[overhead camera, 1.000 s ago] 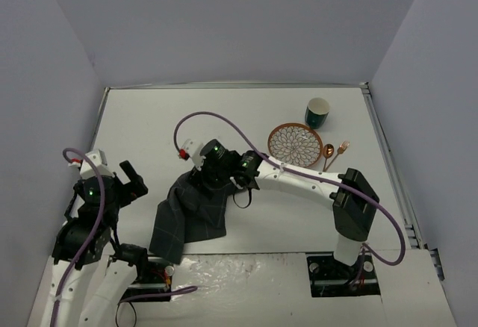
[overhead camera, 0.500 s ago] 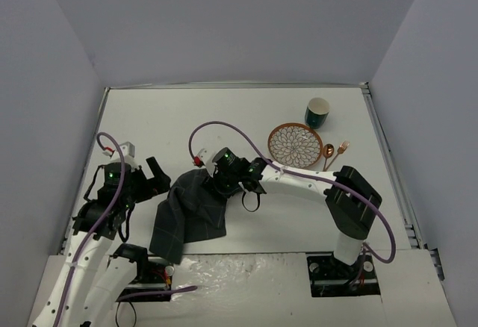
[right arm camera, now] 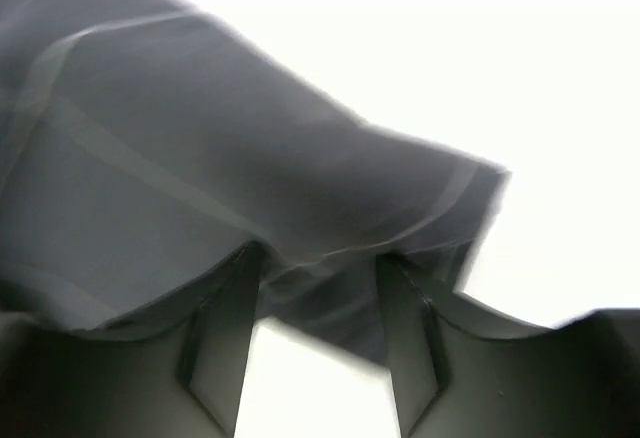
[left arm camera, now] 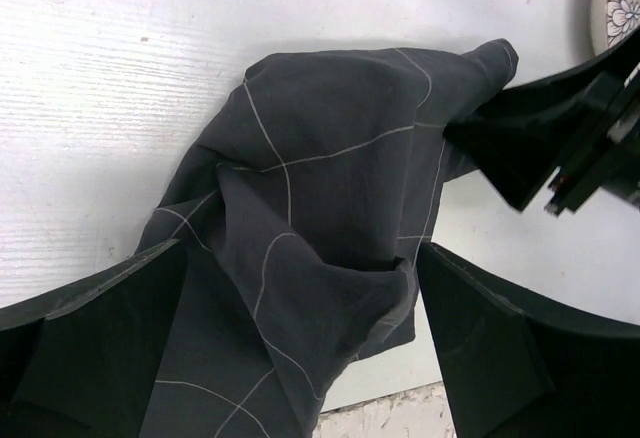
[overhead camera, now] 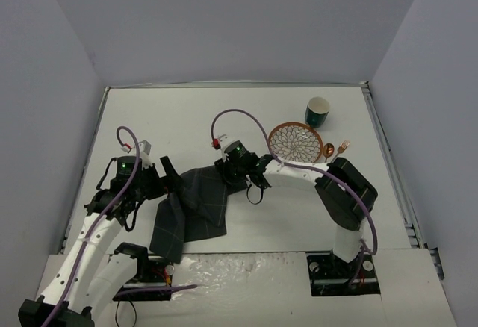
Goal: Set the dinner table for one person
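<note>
Now the right gripper [right arm camera: 318, 255] has narrowed its jaws around a corner of the dark checked cloth mat [overhead camera: 190, 207]. Whether it pinches firmly, I cannot tell. The left gripper [left arm camera: 300, 248], spread wide, has swung in over the crumpled cloth on the white dinner table [overhead camera: 149, 118]. Spreading it looks next.

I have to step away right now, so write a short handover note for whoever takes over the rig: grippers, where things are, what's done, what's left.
Left gripper: open wide, straddling the crumpled checked cloth, not gripping it.
Right gripper: jaws on either side of the cloth's far right corner; grip unclear.
Things: plate, cup, spoon and fork are clustered at the far right of the dinner table.
Done: nothing laid out yet.
Left: probably spread the cloth flat, then set plate, cutlery and cup.
</note>
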`<state>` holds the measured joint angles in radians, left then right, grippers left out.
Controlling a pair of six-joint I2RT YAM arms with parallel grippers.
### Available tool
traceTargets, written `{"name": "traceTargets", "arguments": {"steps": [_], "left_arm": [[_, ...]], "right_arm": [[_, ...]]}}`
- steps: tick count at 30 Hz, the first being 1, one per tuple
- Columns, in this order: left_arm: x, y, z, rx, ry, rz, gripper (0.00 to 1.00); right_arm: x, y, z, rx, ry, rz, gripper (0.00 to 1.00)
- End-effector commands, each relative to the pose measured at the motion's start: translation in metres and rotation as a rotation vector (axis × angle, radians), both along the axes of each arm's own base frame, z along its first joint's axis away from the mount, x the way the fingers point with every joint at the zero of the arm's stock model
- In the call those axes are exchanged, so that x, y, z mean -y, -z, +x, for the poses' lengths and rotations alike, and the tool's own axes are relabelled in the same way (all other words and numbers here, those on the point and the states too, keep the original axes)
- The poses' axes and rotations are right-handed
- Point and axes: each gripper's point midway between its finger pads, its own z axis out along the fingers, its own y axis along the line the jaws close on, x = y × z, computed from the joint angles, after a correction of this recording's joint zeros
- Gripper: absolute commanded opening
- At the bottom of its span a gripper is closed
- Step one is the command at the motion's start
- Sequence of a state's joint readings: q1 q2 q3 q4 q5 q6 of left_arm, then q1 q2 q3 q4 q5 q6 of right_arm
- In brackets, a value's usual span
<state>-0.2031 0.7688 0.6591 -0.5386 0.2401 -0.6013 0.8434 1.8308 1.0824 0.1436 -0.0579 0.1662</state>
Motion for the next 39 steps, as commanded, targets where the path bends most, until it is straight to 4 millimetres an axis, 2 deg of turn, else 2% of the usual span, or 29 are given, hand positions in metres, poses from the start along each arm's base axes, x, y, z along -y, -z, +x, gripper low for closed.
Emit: {"name": "traceTargets", "arguments": {"steps": [1, 3, 5, 10, 15, 20, 24, 25, 26, 27, 30, 32, 33, 36, 38, 39], "left_arm": [[0.008, -0.015, 0.014, 0.07, 0.011, -0.033, 0.97], [0.008, -0.016, 0.014, 0.07, 0.013, -0.036, 0.97], [0.008, -0.016, 0.014, 0.071, 0.015, -0.037, 0.97], [0.012, -0.013, 0.014, 0.06, 0.03, -0.048, 0.97], [0.02, -0.001, 0.019, 0.028, 0.021, -0.084, 0.97], [0.029, 0.013, 0.041, 0.007, -0.02, -0.131, 0.97], [0.044, 0.027, 0.061, -0.037, -0.003, -0.122, 0.97], [0.047, 0.029, 0.065, -0.04, 0.0, -0.106, 0.95], [0.049, 0.03, 0.069, -0.042, 0.001, -0.099, 0.92], [0.051, 0.032, 0.075, -0.045, 0.004, -0.089, 0.85], [0.063, 0.04, 0.094, -0.052, 0.02, -0.046, 0.58], [0.071, 0.047, 0.103, -0.058, 0.038, -0.037, 0.44], [0.076, 0.051, 0.112, -0.059, 0.05, -0.034, 0.33], [0.088, 0.054, 0.135, -0.035, 0.092, -0.016, 0.1], [0.098, 0.051, 0.154, -0.017, 0.12, -0.007, 0.01], [0.102, 0.052, 0.161, -0.016, 0.129, -0.008, 0.0]], "right_arm": [[-0.008, -0.022, 0.045, 0.067, 0.105, 0.108, 0.19], [-0.007, -0.025, 0.054, 0.07, 0.116, 0.126, 0.05], [-0.003, -0.031, 0.066, 0.086, 0.142, 0.142, 0.0], [0.015, -0.037, 0.088, 0.106, 0.216, 0.151, 0.0], [0.029, -0.03, 0.097, 0.094, 0.248, 0.144, 0.0], [0.041, -0.024, 0.099, 0.082, 0.267, 0.136, 0.0], [0.051, -0.035, 0.093, 0.102, 0.278, 0.135, 0.01], [0.054, -0.042, 0.092, 0.114, 0.282, 0.143, 0.03], [0.057, -0.043, 0.09, 0.114, 0.286, 0.14, 0.05], [0.06, -0.048, 0.087, 0.119, 0.29, 0.144, 0.08], [0.069, -0.072, 0.076, 0.151, 0.301, 0.179, 0.15], [0.074, -0.079, 0.069, 0.157, 0.302, 0.191, 0.18], [0.076, -0.083, 0.064, 0.158, 0.299, 0.199, 0.2], [0.083, -0.104, 0.051, 0.189, 0.287, 0.228, 0.26], [0.088, -0.111, 0.044, 0.207, 0.283, 0.236, 0.3], [0.09, -0.113, 0.042, 0.212, 0.283, 0.236, 0.32]]}}
